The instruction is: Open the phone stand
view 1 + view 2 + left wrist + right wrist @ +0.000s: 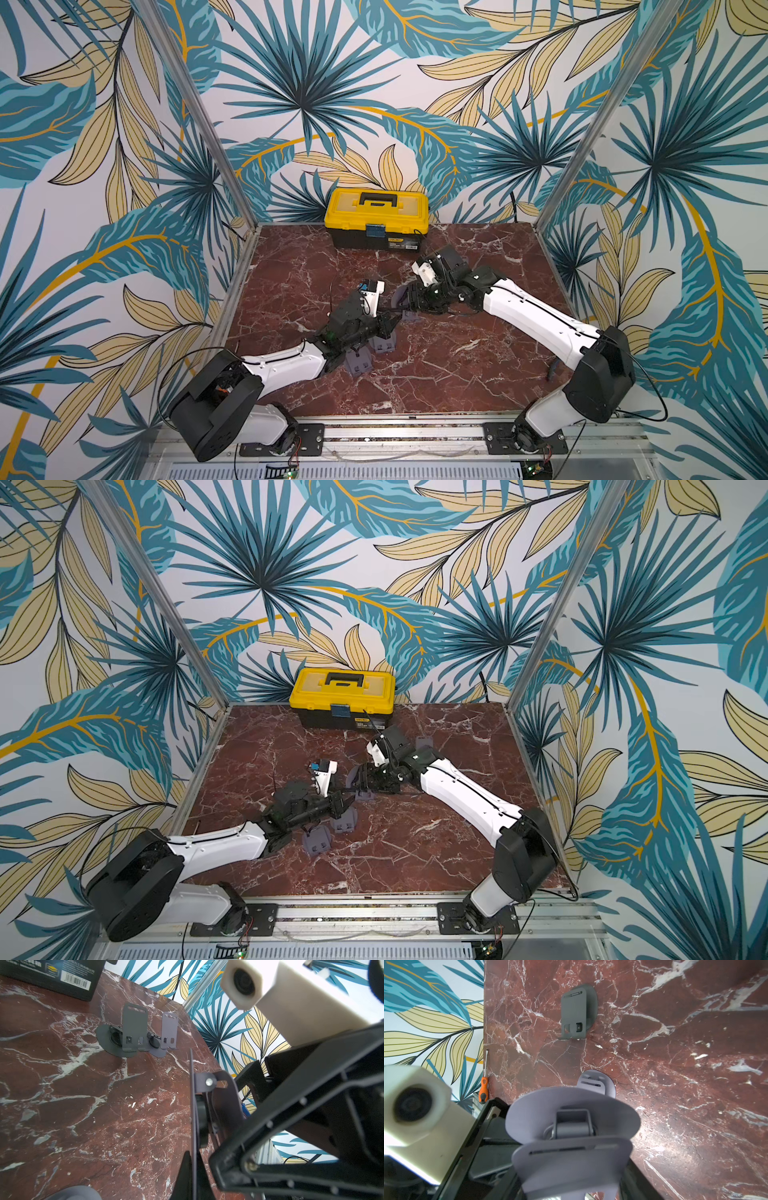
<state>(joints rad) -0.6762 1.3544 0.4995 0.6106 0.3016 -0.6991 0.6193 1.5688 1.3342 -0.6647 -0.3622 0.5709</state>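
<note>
The red marble tabletop [457,374] had a yellow toolbox [376,218] at its far edge. Its lid was shut, so its inside was hidden. Near the middle, the left tool [389,321] and the right tool [411,296] both pinched tight on one grey phone stand [400,299].

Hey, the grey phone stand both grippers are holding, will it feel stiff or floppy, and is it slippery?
Probably stiff: the phone stand looks like thin sheet plates that keep their shape. It likely folds only at its hinge. The smooth matte surface may slip in a thin edge grip.
</note>
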